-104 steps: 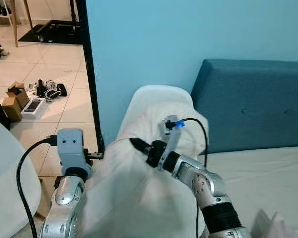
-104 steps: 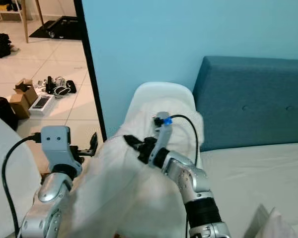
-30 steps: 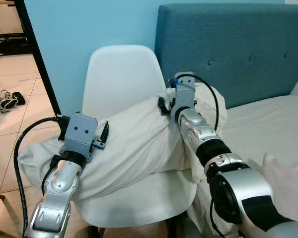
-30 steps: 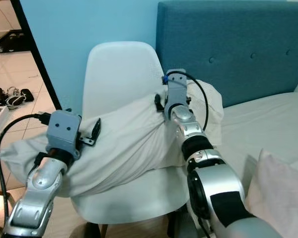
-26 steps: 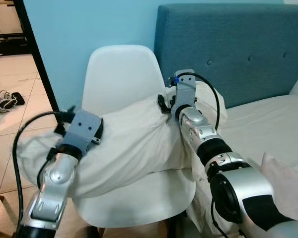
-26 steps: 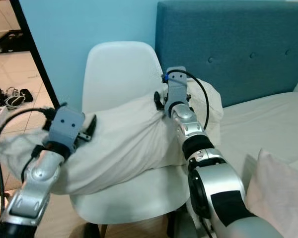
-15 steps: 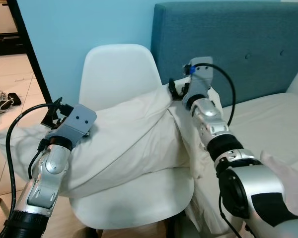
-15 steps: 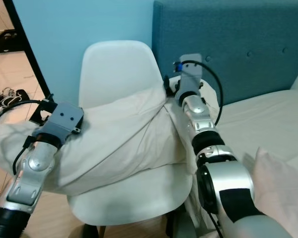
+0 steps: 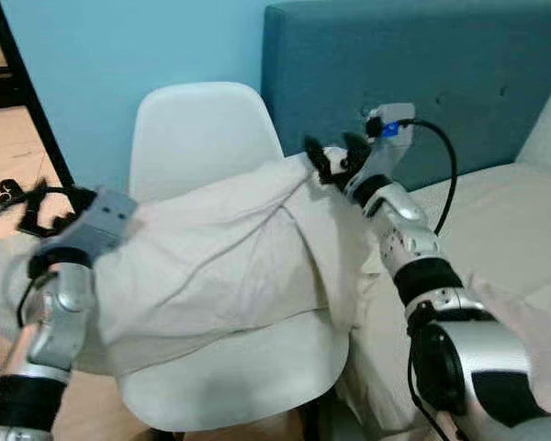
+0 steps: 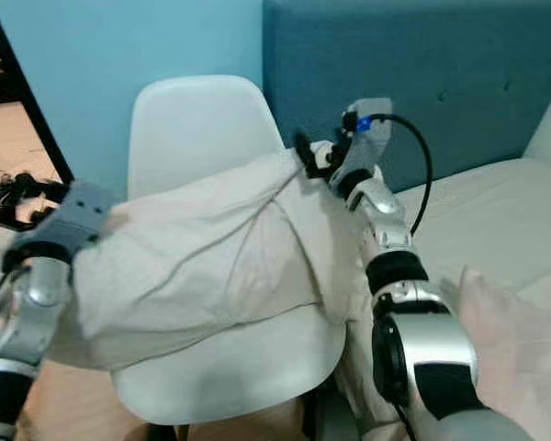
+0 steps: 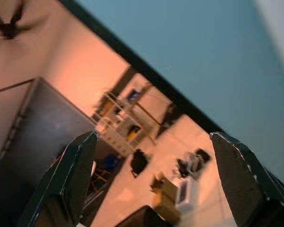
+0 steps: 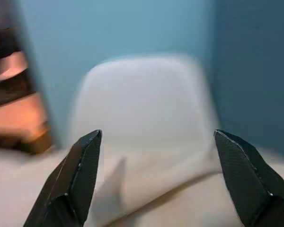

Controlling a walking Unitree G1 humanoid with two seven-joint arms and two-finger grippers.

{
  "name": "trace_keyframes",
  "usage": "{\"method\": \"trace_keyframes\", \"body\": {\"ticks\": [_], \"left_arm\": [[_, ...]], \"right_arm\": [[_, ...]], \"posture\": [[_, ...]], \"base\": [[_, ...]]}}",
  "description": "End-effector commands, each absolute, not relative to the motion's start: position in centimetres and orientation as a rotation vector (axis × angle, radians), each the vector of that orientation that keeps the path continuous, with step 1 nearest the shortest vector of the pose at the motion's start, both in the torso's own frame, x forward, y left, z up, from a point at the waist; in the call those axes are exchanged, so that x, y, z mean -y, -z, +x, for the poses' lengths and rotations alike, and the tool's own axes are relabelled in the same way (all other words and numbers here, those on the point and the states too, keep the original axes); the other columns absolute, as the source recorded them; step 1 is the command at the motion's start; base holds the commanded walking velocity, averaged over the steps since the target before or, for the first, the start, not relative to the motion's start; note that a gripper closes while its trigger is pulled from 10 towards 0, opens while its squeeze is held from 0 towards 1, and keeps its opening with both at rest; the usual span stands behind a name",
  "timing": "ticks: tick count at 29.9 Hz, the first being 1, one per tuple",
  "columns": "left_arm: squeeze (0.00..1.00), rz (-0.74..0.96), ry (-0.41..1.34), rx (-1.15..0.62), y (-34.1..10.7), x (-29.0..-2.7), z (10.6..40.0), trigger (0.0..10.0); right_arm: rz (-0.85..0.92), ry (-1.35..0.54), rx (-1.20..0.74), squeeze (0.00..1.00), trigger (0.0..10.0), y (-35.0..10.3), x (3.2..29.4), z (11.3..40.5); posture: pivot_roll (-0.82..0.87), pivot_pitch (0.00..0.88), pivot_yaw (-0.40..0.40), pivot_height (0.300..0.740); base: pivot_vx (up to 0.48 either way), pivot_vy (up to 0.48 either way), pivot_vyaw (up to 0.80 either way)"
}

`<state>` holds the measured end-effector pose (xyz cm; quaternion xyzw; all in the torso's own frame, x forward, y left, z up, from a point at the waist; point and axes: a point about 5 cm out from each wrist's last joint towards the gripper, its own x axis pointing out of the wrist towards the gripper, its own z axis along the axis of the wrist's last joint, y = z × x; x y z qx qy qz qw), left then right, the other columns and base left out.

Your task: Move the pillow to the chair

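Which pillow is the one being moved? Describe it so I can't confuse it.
Start at the teal headboard; left of it stands a white chair. The pillow is the big cream one draped across its seat, unlike the pillow on the bed nearer the camera.

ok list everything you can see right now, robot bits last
pillow: 1, cream, lying across the chair seat, its left end overhanging
chair: 1, white, against the blue wall
headboard: 1, teal, right of the chair
bed: 1, off-white, below the headboard
wall: 1, light blue, behind the chair
left gripper: 1, black fingers open, at the pillow's left end
right gripper: 1, black fingers open, at the pillow's top right edge
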<state>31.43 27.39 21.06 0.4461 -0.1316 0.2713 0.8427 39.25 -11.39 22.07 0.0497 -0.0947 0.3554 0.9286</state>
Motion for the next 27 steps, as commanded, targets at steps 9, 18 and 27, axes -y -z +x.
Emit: {"method": "trace_keyframes", "body": {"ticks": [9,18,27], "left_arm": [[0.00,0.621,-0.313,0.513,-24.0,-23.0,32.6,10.0],[0.00,0.279,-0.335,0.623,-27.9,-23.2,32.4,10.0],[0.00,0.240,-0.446,0.802,-33.1,-26.0,29.9,10.0]], "right_arm": [[-0.109,-1.085,0.136,0.00,10.0,-19.8,8.1,36.3],[-0.021,-1.258,0.149,0.00,10.0,-20.4,7.2,34.5],[-0.157,-1.362,0.051,0.00,10.0,-18.9,7.0,33.3]], "posture": [[-0.06,0.000,-0.074,0.557],[-0.06,0.000,-0.081,0.557],[-0.05,0.000,-0.080,0.557]], "base": [[0.000,0.000,0.00],[0.000,0.000,0.00],[0.000,0.000,0.00]]}}
